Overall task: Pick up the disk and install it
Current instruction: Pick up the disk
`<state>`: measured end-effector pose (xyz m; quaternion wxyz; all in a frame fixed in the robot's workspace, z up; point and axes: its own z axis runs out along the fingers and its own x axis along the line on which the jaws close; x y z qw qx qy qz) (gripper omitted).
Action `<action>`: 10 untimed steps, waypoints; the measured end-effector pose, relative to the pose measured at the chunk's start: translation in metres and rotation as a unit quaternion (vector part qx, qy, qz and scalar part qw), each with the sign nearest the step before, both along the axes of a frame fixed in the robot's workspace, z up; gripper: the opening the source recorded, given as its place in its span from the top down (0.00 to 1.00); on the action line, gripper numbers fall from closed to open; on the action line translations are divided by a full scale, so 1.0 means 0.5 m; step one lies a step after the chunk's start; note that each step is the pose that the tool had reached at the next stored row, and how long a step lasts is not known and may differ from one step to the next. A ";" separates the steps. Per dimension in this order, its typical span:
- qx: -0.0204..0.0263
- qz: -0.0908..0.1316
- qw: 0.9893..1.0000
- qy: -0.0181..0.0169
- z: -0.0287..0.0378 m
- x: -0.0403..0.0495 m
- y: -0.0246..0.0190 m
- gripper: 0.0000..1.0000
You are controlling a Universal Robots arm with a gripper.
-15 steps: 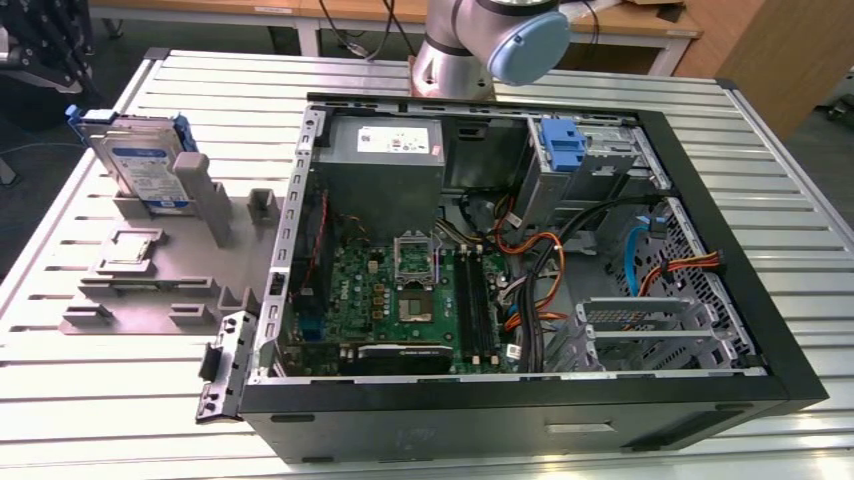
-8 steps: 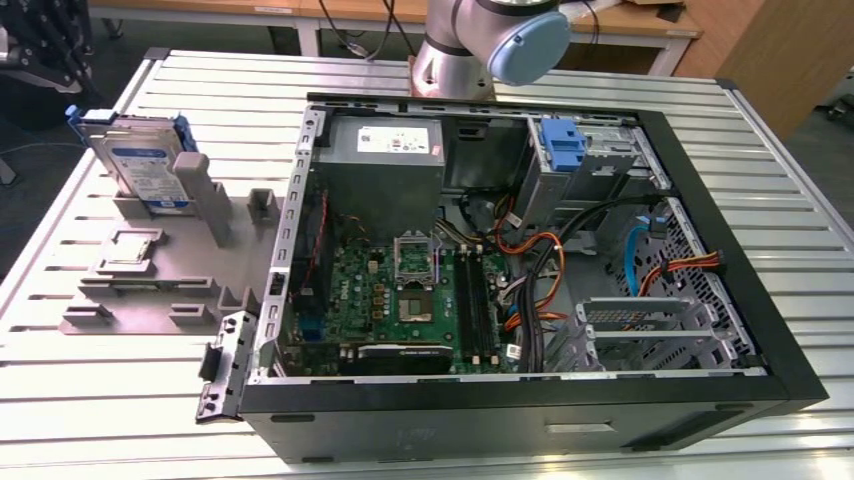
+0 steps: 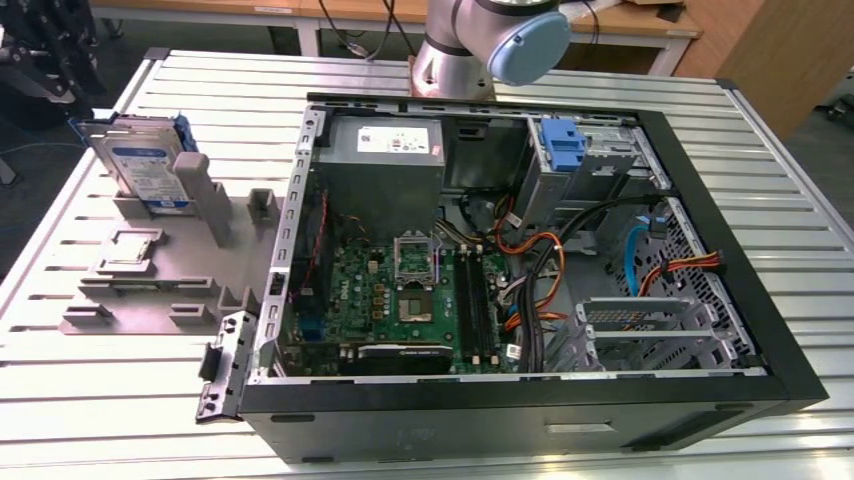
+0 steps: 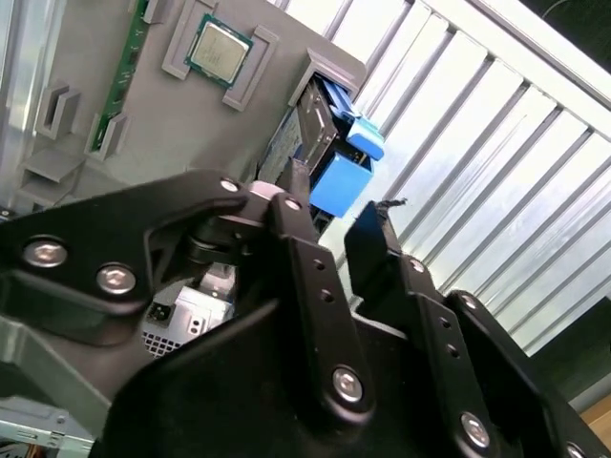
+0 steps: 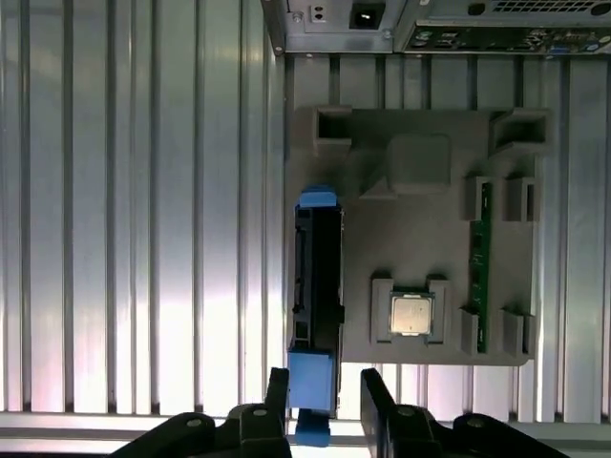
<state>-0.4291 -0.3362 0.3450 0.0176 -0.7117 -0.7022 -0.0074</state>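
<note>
The disk (image 3: 140,165) stands upright on its edge in a slot of the grey fixture (image 3: 147,300), at the exterior view's left, beside the open computer case. Its white-and-blue label faces the camera and blue rails run round its edges. In the first wrist view the disk (image 5: 317,277) appears edge-on, and my gripper (image 5: 325,396) hovers above its blue end. The two black fingers (image 5: 277,391) stand apart on either side of that end without touching it. In the second wrist view the gripper (image 4: 334,224) is open in the same way, over the blue rail of the disk (image 4: 320,134).
The open computer case (image 3: 747,300) lies on the slatted metal table (image 3: 801,160), with motherboard, cables and a blue latch piece (image 3: 563,145) at its drive bay. The fixture also holds a processor chip (image 5: 411,314) and a green memory stick (image 5: 477,258). The arm's base (image 3: 467,50) stands behind the case.
</note>
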 end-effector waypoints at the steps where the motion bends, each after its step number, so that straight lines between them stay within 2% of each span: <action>1: 0.000 0.000 1.000 0.000 -0.001 0.000 0.0000 0.59; 3: 0.000 0.000 1.000 0.000 -0.005 0.000 0.0000 0.47; 4: -0.001 0.000 1.000 -0.001 -0.009 0.000 0.0000 0.47; 6: -0.001 0.001 1.000 -0.001 -0.016 0.000 0.0000 0.36; 8: 0.000 0.001 1.000 -0.001 -0.023 -0.001 0.0000 0.36; 9: 0.000 0.001 1.000 -0.001 -0.027 -0.002 0.0000 0.29; 10: 0.000 0.001 1.000 -0.001 -0.030 -0.002 0.0000 0.29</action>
